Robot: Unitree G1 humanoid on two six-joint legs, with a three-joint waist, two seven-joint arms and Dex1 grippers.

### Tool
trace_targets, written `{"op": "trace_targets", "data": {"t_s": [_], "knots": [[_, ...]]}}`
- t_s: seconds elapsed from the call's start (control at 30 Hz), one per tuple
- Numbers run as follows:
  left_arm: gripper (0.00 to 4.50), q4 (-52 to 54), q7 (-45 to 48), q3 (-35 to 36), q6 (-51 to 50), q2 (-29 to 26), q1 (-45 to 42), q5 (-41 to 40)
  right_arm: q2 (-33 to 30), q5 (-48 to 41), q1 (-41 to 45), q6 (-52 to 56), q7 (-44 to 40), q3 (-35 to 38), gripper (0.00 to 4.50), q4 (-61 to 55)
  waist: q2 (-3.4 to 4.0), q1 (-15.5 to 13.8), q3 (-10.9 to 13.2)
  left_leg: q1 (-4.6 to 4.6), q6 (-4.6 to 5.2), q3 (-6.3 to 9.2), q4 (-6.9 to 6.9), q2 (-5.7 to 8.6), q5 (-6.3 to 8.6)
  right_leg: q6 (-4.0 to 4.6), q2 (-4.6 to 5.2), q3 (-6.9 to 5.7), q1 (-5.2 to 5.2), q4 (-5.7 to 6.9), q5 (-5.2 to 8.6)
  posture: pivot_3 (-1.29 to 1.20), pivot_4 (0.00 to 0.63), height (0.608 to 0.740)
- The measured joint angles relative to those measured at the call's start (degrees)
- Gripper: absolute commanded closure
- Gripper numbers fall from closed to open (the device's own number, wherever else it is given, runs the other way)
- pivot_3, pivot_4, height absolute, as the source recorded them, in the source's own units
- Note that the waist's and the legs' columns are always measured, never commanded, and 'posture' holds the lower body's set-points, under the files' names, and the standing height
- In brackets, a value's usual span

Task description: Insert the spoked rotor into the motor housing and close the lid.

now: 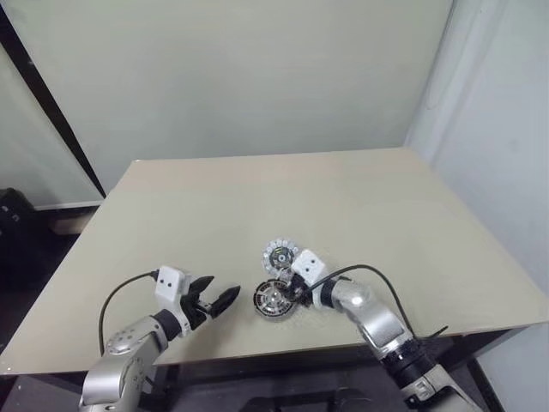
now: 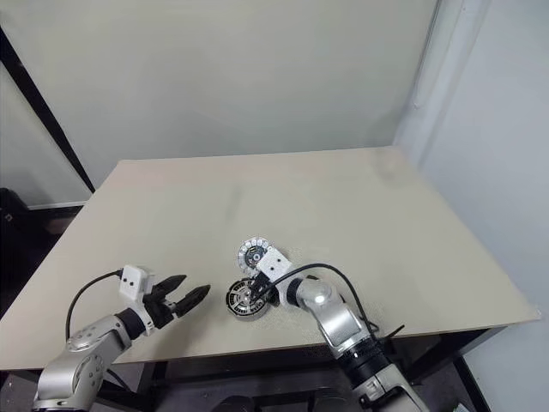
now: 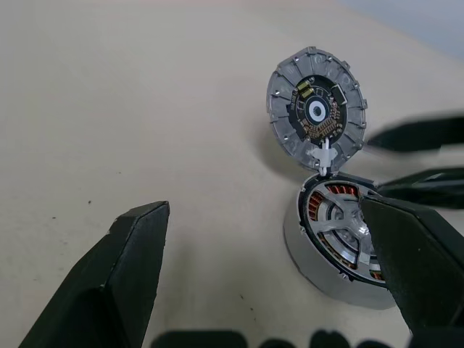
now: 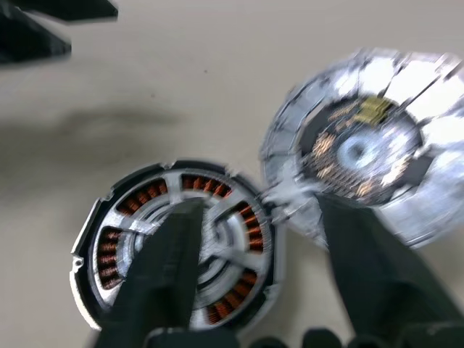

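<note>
On the tan worktop the motor housing sits near the front edge, with the spoked rotor already inside it, copper windings showing between the spokes. The lid lies face up, dark centre showing, touching the housing at about 1 o'clock. The right pincer hovers just over the housing, fingers apart, holding nothing. The left pincer waits at 9 o'clock of the housing, spread wide and empty.

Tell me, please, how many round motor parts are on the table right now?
3: the spoked rotor sits inside the motor housing at the table's near edge, and the lid, dark face showing, stands open just behind, joined to the housing's rim.
</note>
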State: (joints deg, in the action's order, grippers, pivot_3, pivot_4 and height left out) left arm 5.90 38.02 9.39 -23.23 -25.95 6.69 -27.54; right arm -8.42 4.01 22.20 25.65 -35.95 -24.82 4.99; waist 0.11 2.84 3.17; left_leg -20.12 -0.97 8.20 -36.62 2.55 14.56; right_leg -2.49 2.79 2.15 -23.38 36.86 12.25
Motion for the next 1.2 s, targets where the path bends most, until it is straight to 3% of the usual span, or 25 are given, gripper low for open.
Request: {"op": "trace_targets", "data": {"t_s": [0.07,0.3,0.47,0.6,0.93,0.97,1.07,1.2], "knots": [[0.00,0.00,0.00,-0.03,-0.17,0.00,-0.01,0.01,-3.26,0.09,1.86,3.40,-2.84,-0.60,0.07,-4.24,-0.01,-0.02,0.00,-0.01,0.00,0.02,0.00,0.01,0.00,0.00,0.00,-0.02,0.00,0.00,0.00,0.00,0.000,0.740],[0.00,0.00,0.00,-1.62,-1.60,-0.26,-0.68,0.12,-16.12,2.64,6.82,9.60,-16.00,-11.71,0.02,-14.60,0.00,-0.01,0.01,-0.10,0.00,0.02,-0.02,0.00,0.00,0.02,0.02,-0.08,-0.05,-0.04,0.01,0.00,0.000,0.740],[0.00,0.24,-1.80,-2.23,-8.80,-1.30,-2.29,-0.07,-19.57,6.34,9.88,9.23,-21.52,-17.77,0.02,-16.72,-0.04,0.00,0.02,-0.12,0.00,0.08,-0.09,-0.06,0.00,0.00,0.01,-0.20,-0.04,-0.04,0.00,0.00,0.000,0.740],[0.90,0.39,-5.03,-2.21,-16.84,-1.50,-4.71,-0.36,-19.39,9.74,11.22,7.22,-22.96,-22.01,0.00,-16.10,-0.04,-0.01,0.02,-0.17,0.00,0.13,-0.15,-0.04,0.00,-0.11,0.01,-0.22,-0.04,-0.03,-0.06,0.00,0.000,0.740],[4.44,2.14,-11.77,0.32,-32.40,0.45,-7.40,-3.85,-14.91,15.70,11.87,2.23,-21.71,-25.60,0.00,-7.82,-0.07,-0.03,0.01,-0.19,-0.02,0.23,-0.17,0.00,0.00,-0.12,0.02,-0.24,-0.04,0.00,-0.07,0.00,0.000,0.740],[4.48,2.48,-12.05,0.40,-32.85,0.57,-7.43,-4.04,-14.66,16.16,11.86,1.65,-21.64,-25.61,0.00,-7.19,-0.07,-0.03,0.01,-0.19,-0.03,0.22,-0.17,0.00,0.01,-0.12,0.02,-0.24,-0.04,0.00,-0.07,0.00,0.000,0.740],[4.50,2.74,-12.58,0.42,-33.64,0.85,-7.41,-4.19,-13.79,16.82,11.84,0.57,-21.17,-25.61,0.59,-5.04,-0.08,-0.02,0.01,-0.19,-0.04,0.22,-0.17,0.01,0.01,-0.11,0.02,-0.23,-0.04,0.00,-0.08,0.00,0.000,0.740],[4.50,2.84,-12.71,0.42,-33.65,1.07,-7.36,-4.20,-12.60,18.14,11.66,-0.93,-20.13,-25.55,2.02,-3.25,-0.08,-0.02,0.00,-0.18,-0.05,0.23,-0.17,0.00,0.01,-0.09,0.02,-0.24,-0.04,0.01,-0.09,0.00,0.000,0.740]]}}
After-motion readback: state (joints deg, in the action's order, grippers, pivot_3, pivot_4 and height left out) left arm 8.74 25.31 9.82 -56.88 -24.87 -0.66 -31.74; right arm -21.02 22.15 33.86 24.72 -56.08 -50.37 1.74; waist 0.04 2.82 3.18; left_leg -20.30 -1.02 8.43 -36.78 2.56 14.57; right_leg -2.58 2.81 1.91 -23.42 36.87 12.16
